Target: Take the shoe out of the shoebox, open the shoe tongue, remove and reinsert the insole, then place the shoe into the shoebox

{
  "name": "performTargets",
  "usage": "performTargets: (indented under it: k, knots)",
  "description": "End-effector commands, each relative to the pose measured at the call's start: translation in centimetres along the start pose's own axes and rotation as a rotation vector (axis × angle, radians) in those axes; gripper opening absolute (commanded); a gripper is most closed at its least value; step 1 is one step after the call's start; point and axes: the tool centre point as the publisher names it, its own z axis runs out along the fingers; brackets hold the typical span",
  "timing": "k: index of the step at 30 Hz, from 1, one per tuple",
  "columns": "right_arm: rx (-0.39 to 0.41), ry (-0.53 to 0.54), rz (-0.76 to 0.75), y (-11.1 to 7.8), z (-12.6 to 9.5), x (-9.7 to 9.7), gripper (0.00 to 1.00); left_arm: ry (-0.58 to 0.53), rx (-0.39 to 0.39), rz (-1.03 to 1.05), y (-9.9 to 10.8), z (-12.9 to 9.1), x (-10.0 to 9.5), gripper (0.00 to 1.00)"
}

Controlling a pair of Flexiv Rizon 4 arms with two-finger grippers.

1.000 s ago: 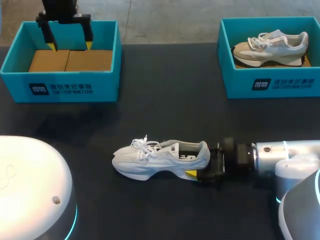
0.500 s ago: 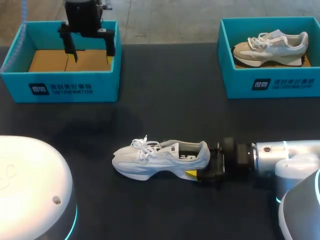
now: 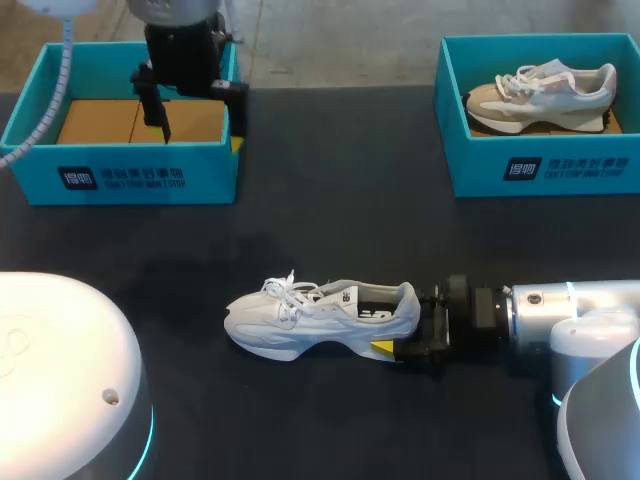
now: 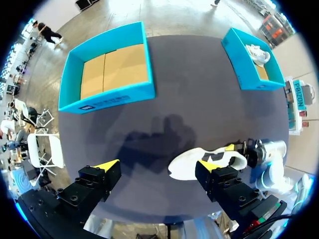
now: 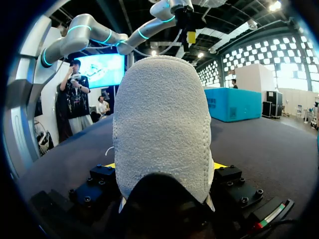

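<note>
A white lace-up sneaker [image 3: 320,318] stands on its sole on the dark table [image 3: 330,220], toe pointing left, its heel clamped by the right gripper [image 3: 398,325]. The open teal cardboard shoebox [image 3: 120,178], its brown floor bare, sits at the far left, well apart.

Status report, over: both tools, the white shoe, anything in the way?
Left tool open, raised near left shoebox. Right tool shut on heel of white shoe, upright on table. Other shoe in right shoebox, apart.
</note>
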Motion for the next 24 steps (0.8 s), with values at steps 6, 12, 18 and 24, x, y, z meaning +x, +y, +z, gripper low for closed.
performTargets:
  k: [6,12,18,24]
  knots:
    - [0.001,-0.005,0.000,0.0,0.3,0.1,0.00,-0.006,0.017,0.062,2.7,-0.2,1.8,1.00]
    - [0.001,-0.005,0.000,0.0,0.3,0.1,0.00,0.003,0.007,0.077,3.1,-0.3,2.1,1.00]
    - [0.001,-0.005,0.000,0.0,0.3,0.1,0.00,-0.005,-0.002,0.081,3.6,0.3,3.1,1.00]
    - [0.001,-0.005,0.000,0.0,0.3,0.1,0.00,-0.029,-0.047,0.100,5.0,2.0,5.2,1.00]
